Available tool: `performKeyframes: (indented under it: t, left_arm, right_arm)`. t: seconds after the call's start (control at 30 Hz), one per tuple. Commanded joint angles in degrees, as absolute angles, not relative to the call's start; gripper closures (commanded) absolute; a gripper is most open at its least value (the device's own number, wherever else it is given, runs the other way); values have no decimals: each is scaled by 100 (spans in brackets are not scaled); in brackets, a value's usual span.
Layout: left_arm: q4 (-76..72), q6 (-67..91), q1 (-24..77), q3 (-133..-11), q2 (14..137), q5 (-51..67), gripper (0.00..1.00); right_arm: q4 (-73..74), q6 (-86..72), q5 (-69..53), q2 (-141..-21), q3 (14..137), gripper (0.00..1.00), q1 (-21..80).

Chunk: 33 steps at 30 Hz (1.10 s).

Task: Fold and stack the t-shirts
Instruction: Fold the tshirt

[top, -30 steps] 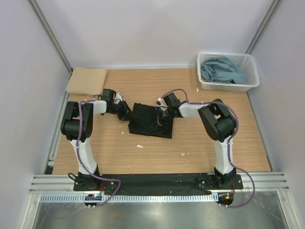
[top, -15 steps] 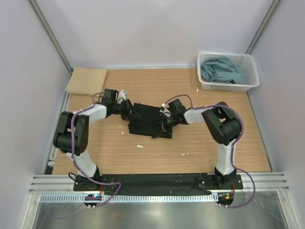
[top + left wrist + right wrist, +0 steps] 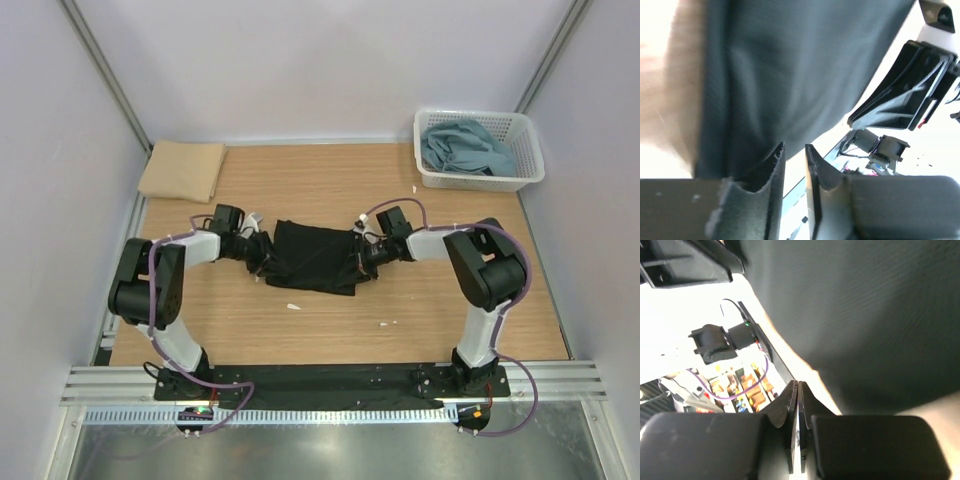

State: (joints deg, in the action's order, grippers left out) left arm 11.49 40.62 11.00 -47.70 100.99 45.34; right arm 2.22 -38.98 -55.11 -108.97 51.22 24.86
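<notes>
Tabletop, overhead view: we see a wooden table [image 3: 300,180] enclosed by pale panels, with both arm bases at the bottom edge of the frame.
Black t-shirt, overhead view: the black t-shirt [image 3: 310,255] lies rumpled on the wood at the centre of the frame, between the two grippers.
Tan t-shirt, overhead view: the tan t-shirt [image 3: 182,170] lies folded at the upper left of the table, well apart from the black t-shirt.
Basket, overhead view: the white basket [image 3: 478,182] stands at the upper right and holds a bundled blue-grey t-shirt [image 3: 465,148].
Left gripper, overhead view: the left gripper [image 3: 262,255] sits low at the left edge of the black t-shirt; we cannot judge its jaws from here.
Right gripper, overhead view: the right gripper [image 3: 362,255] meets the right edge of the same garment and is likewise too small to judge.
Left gripper, left wrist view: at the bottom centre, the left gripper [image 3: 794,147] has its fingers parted by a narrow slot, and we find no cloth inside that slot.
Black t-shirt, left wrist view: the black t-shirt [image 3: 790,65] fills the upper left and centre, and its lower edge reaches the tip of the left-hand finger.
Right gripper, right wrist view: at the bottom centre, the right gripper [image 3: 797,382] has its fingers pressed together with only a hairline seam between them, and we see nothing pinched there.
Black t-shirt, right wrist view: the black t-shirt [image 3: 865,315] fills the upper right, just beyond the fingertips, with a bright strip between them.
</notes>
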Motion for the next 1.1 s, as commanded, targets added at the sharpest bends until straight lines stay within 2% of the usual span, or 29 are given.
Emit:
performKeyframes:
  t: [0.0,0.23,0.43,0.53,0.73,0.93,1.03,1.07]
  left_arm:
    - [1783,3700,1055,-5079,9458,4482,74]
    - [1740,3824,1072,-4887,9211,4693,74]
    - [1670,3727,950,-4377,9623,4176,82]
    - [1678,3665,835,-4219,9913,3684,83]
    - [1950,3656,1141,-4271,9748,3630,80]
    - [2232,4007,1433,-4342,8609,3570,76]
    - [2776,3947,1424,-4578,7870,3288,73]
    - [3125,3903,1424,-4788,7684,3000,70]
  right_arm:
    - [563,-3744,-5458,-10362,5255,91,2426]
    - [35,-4104,-5458,-10696,5133,91,2435]
    - [-194,-3955,-5169,-10889,4747,91,2277]
    - [-35,-3815,-4897,-10934,4536,91,2101]
    - [886,-3235,-4299,-10618,4429,91,1530]
    - [2644,-2506,-3104,-9820,5368,89,1450]
    - [3154,-2444,-2559,-9379,5633,82,1546]
    - [3381,-2400,-2427,-9117,5808,74,1616]
